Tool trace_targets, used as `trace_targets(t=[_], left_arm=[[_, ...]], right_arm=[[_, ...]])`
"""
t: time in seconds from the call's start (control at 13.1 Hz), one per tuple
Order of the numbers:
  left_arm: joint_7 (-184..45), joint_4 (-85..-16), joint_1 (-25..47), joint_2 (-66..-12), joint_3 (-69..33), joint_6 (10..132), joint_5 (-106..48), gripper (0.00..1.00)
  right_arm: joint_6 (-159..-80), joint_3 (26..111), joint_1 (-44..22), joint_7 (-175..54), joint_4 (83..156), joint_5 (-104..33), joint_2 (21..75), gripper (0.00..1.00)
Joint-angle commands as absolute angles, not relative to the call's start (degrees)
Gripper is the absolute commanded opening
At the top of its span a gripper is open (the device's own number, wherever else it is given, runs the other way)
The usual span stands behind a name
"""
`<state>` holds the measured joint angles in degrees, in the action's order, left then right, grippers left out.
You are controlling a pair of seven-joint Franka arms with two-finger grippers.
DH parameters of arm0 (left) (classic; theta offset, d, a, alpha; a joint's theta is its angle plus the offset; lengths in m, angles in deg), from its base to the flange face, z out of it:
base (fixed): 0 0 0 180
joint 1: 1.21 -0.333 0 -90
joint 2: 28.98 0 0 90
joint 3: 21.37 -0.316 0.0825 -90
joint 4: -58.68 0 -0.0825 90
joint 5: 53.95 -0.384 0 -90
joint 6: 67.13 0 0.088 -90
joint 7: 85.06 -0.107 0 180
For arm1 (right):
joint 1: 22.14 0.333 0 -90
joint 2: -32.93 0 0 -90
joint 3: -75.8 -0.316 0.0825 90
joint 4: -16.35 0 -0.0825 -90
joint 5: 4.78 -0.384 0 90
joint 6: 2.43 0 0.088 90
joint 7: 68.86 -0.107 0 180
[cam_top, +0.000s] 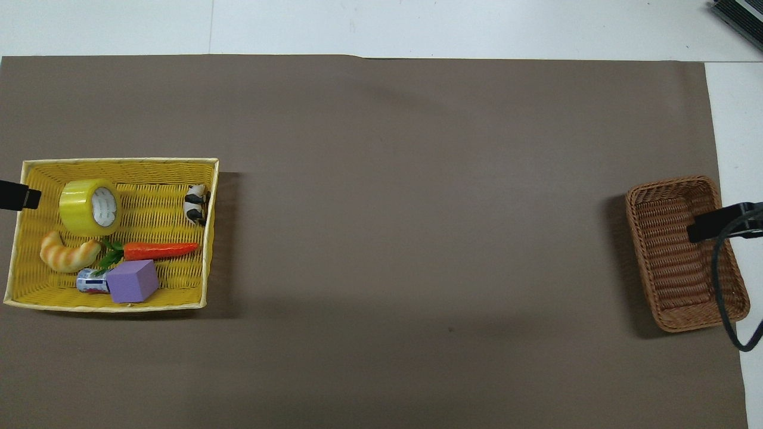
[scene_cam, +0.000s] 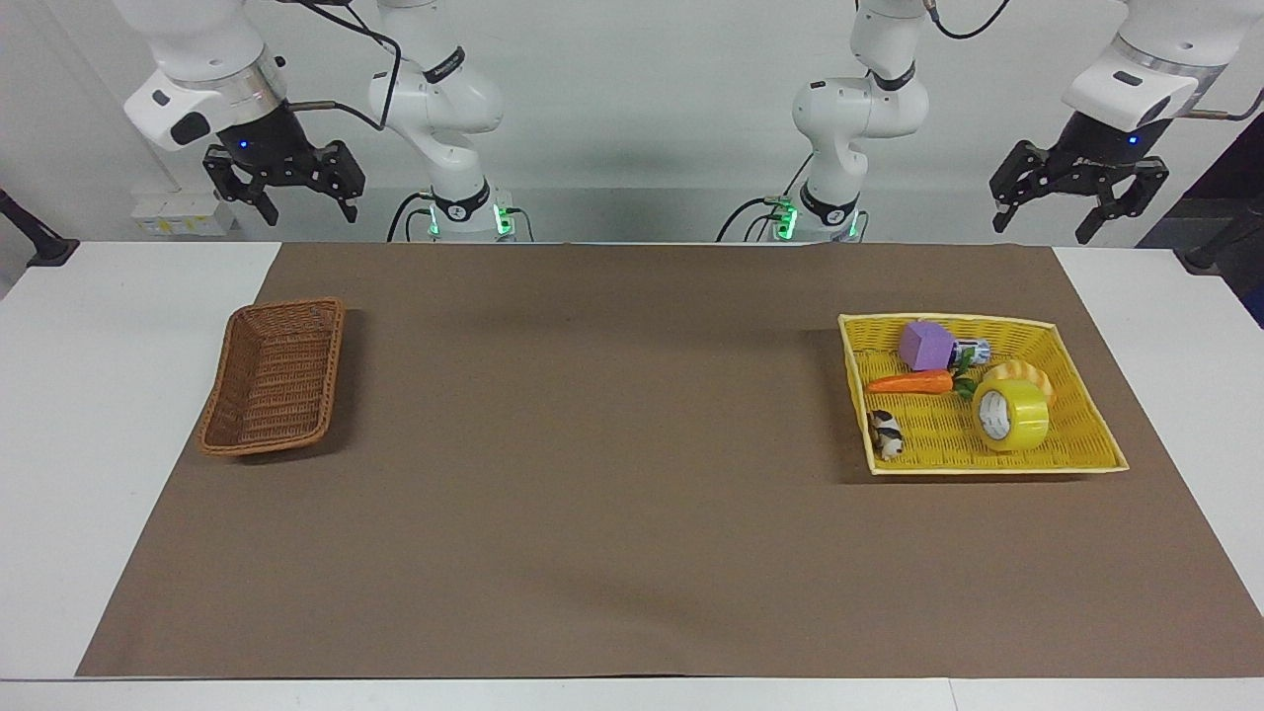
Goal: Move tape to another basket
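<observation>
Both end effectors, left (scene_cam: 1078, 202) and right (scene_cam: 286, 190), hang open and empty; one tape (scene_cam: 1011, 416) shares the yellow tray (scene_cam: 987, 464) with five toys.

Crowding the tape (scene_cam: 1011, 416) inside the yellow tray basket (scene_cam: 1094, 434): croissant toy (scene_cam: 1021, 375) touching, toy carrot (scene_cam: 913, 382) near. Lying open from above. Stretching unobstructed toward the wicker basket (scene_cam: 273, 378): brown mat (scene_cam: 592, 444).

Both arms are glossy white with black joint rings, black cables, green base lights and black claws.
</observation>
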<state>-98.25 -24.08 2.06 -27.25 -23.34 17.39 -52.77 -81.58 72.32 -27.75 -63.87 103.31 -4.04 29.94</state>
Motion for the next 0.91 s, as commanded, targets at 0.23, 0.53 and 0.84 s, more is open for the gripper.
trace_targets(t=[0.23, 0.53, 0.84], left_arm=[[-99.12, -22.88, 1.51, -27.57, -22.95, 15.93, -53.16, 1.00], [-98.69, -23.93, 1.43, -27.23, -22.95, 16.18, -53.16, 1.00], [-100.26, -28.23, -1.65, -26.43, -23.04, 21.46, -51.84, 1.00]], right_arm=[[-81.26, 71.93, -28.46, -62.62, 103.18, -4.26, 29.42, 1.00], [-81.09, 71.67, -27.86, -62.62, 103.80, -4.34, 28.72, 1.00], [-81.09, 71.23, -27.67, -62.45, 103.71, -4.34, 28.80, 1.00]])
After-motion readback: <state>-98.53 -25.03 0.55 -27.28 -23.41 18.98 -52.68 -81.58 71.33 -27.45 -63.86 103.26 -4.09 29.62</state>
